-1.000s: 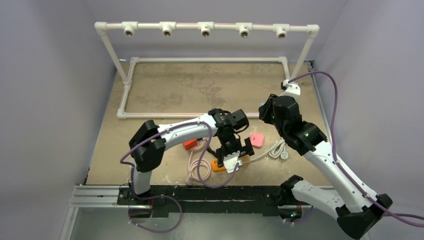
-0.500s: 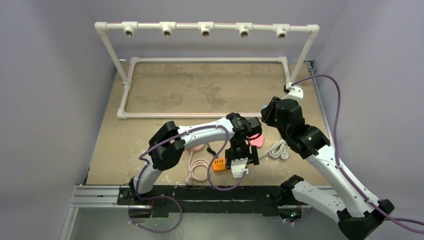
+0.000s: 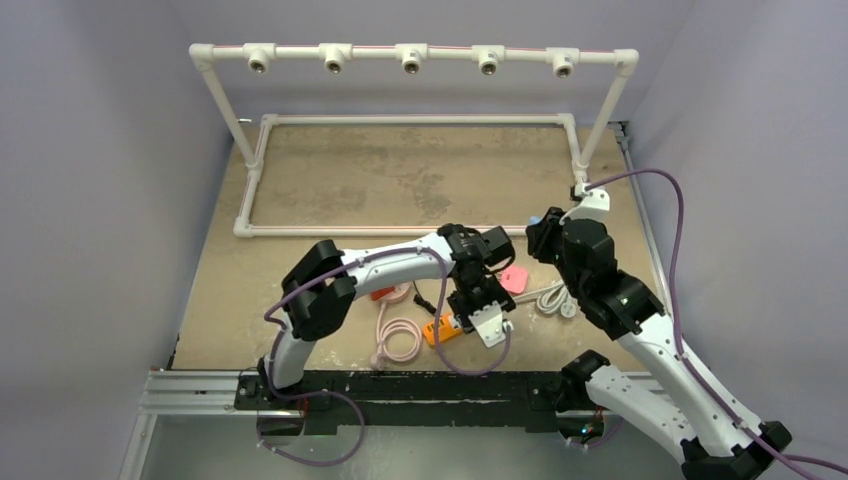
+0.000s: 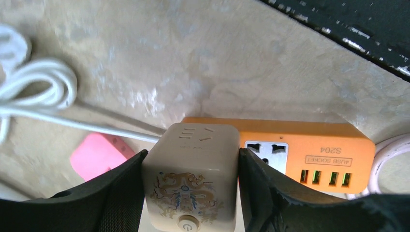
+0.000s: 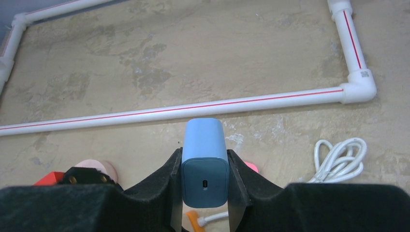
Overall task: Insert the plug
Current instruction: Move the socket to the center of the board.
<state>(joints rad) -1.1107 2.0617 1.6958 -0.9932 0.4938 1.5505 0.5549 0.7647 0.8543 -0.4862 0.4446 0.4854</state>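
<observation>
**Top view:** left gripper (image 3: 482,316) hangs low over the tabletop (image 3: 330,190), with the orange power strip (image 3: 443,329) just beside it.
**Left wrist view:** its pads pinch a cream cube plug (image 4: 191,179); the strip lies just ahead.
**Right wrist view:** right gripper (image 5: 204,166) clamps a blue charger (image 5: 204,145).

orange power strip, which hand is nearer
Left. The left hand is right at the orange plastic power strip, gripping a cream cube adapter; the right hand holds a blue charger farther back.

The cube (image 4: 191,179) sits between the left gripper (image 4: 191,157) fingers, touching the strip (image 4: 309,150) end. The cable (image 3: 553,298) lies right of the strip, the frame (image 3: 330,231) behind. The right gripper (image 5: 204,162) holds the charger (image 5: 204,137).
</observation>
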